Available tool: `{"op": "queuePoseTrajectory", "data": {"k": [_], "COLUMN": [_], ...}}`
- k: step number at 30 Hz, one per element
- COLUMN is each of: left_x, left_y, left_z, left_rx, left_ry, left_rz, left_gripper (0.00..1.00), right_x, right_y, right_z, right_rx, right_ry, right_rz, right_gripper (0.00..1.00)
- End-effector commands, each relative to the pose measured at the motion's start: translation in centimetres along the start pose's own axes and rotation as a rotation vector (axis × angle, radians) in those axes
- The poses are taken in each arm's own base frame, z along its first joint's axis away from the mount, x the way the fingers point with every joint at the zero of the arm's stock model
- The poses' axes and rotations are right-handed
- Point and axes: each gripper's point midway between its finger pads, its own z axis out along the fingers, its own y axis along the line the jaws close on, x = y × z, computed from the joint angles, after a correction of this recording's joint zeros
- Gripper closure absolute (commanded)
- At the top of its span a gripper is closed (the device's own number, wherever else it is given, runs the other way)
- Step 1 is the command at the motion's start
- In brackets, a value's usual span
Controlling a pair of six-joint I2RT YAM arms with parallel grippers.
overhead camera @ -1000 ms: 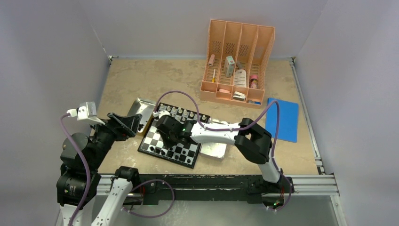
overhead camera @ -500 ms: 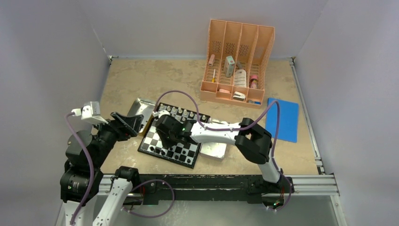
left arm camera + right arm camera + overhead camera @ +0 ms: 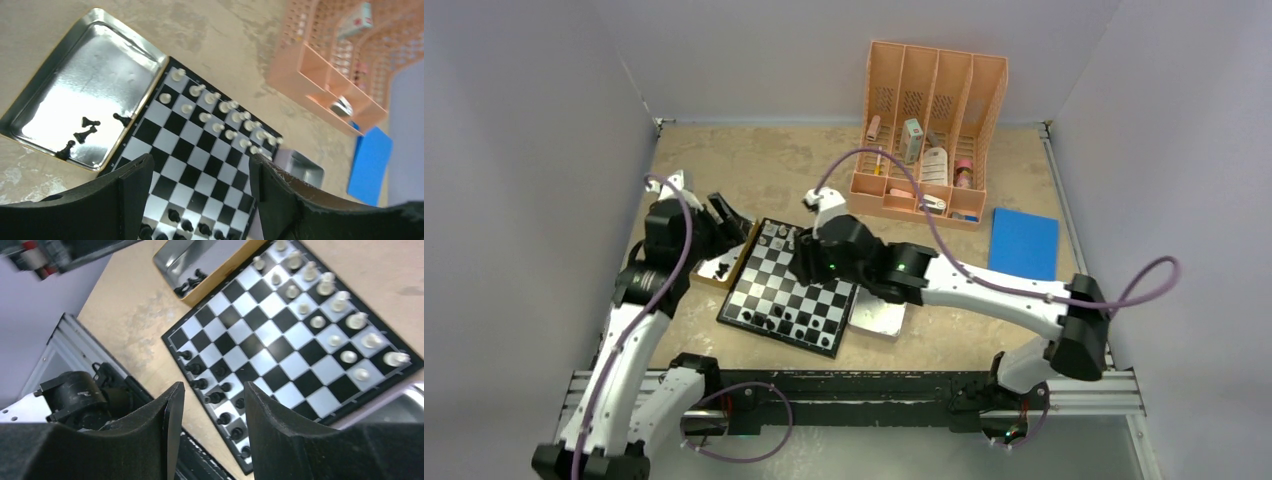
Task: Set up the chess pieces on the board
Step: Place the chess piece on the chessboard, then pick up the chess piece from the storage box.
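**Operator:** State the finish of the board (image 3: 790,287).

**Technician:** Alternating black and reflective silver-white checks, enclosed by a thin black rim.

**Operator:** And the chess pieces?

**Technician:** Two sets: silvery-white pieces (image 3: 348,356) and black pieces (image 3: 215,398).

**Operator:** List the surrounding items.

**Technician:** Tray (image 3: 100,65): bright silver interior, yellow-gold outer wall. File organizer (image 3: 995,95): peach-orange, with panels perforated in a lattice pattern. Mat (image 3: 1024,243): plain solid blue. Table (image 3: 754,165): beige, mottled with darker brown patches. Walls (image 3: 524,100): pale grey-lilac, unpatterned.
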Motion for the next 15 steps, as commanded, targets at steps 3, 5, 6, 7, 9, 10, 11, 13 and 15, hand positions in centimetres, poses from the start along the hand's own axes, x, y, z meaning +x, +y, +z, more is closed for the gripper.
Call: {"op": "queuePoseTrajectory", "data": {"k": [3, 5, 6, 7, 9, 10, 11, 13, 15], "left_x": [-3.5, -3.2, -3.0, -2.9, -2.2, -1.8, -1.4, -0.9, -0.6], "left_y": [3.4, 5.4, 6.3, 7.0, 9.0, 10.2, 11.6, 13.5, 14.5], "left_z": [5.1, 6.0, 6.3, 6.6, 7.0, 7.1, 7.0, 7.3, 8.5], "left_rx": [-0.273, -0.389, -0.43, -0.459, -0.524, -0.571, -0.624, -0.689, -0.705], "left_ry": [-0.11, -0.086, -0.078, -0.068, -0.034, -0.014, 0.001, 0.029, 0.053], "left_rz": [-0.138, -0.181, -0.198, -0.21, -0.242, -0.265, -0.29, -0.293, -0.256], "left_gripper": [0.43, 0.47, 0.5, 0.52, 0.56, 0.56, 0.57, 0.57, 0.58], "right_x": [-0.4, -0.6, -0.5, -0.7, -1.3, -1.6, -2.1, -3.6, -5.0], "right_y": [-3.4, -2.5, -2.0, -1.7, -1.8, -1.8, -1.7, -1.3, -1.2], "right_z": [-3.3, -4.6, -5.2, -5.9, -7.2, -7.9, -8.5, -9.7, -10.3], "right_rx": [0.061, -0.007, -0.038, -0.054, -0.051, -0.048, -0.048, -0.057, -0.043], "right_ry": [-0.077, -0.083, -0.08, -0.085, -0.104, -0.106, -0.113, -0.15, -0.178], "right_rz": [0.041, 0.051, 0.068, 0.093, 0.14, 0.164, 0.174, 0.185, 0.163], "right_gripper": [0.5, 0.5, 0.5, 0.51, 0.53, 0.54, 0.54, 0.55, 0.55]}}
